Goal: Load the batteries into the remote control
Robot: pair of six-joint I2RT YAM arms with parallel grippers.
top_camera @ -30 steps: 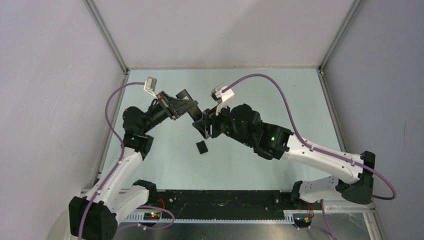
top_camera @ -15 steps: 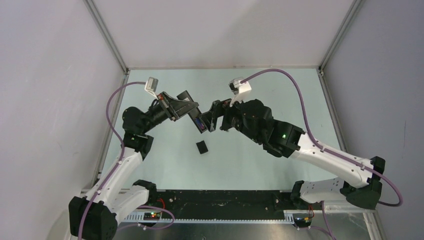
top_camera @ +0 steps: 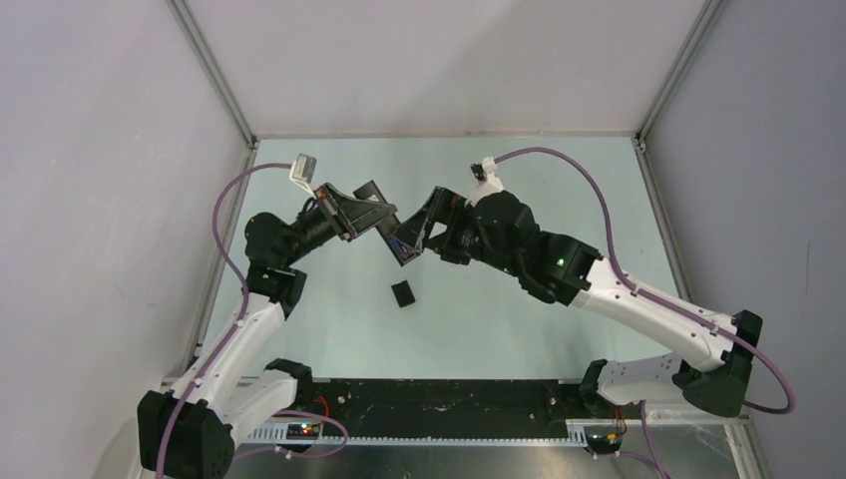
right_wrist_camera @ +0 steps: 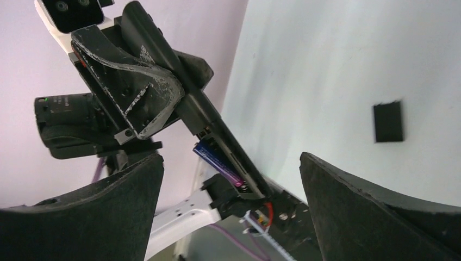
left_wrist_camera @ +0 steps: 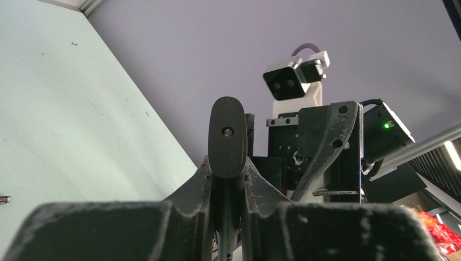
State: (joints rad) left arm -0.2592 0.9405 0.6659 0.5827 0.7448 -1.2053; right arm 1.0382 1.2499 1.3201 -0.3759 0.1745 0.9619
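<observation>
My left gripper (top_camera: 382,222) is shut on the slim black remote control (top_camera: 391,232) and holds it tilted above the table, with the recess toward the right arm. In the left wrist view the remote (left_wrist_camera: 228,138) stands end-on between the shut fingers (left_wrist_camera: 204,182). A blue-purple battery (right_wrist_camera: 217,162) lies in the recess of the remote (right_wrist_camera: 179,87), one end against a spring. My right gripper (top_camera: 416,236) is open and empty just right of the remote; its fingers (right_wrist_camera: 114,209) stand wide either side of the battery. I cannot pick out the dark battery.
The small loose black cover plate (top_camera: 402,294) lies flat on the pale green table (top_camera: 559,190), below the grippers, and also shows in the right wrist view (right_wrist_camera: 388,121). A tiny metallic thing (left_wrist_camera: 3,199) lies on the table at the left wrist view's left edge. Grey walls enclose the table.
My right gripper has lifted off the remote's lower end, turned and drawn back a little to the right, uncovering the blue-purple battery in the recess. The left arm has held still.
</observation>
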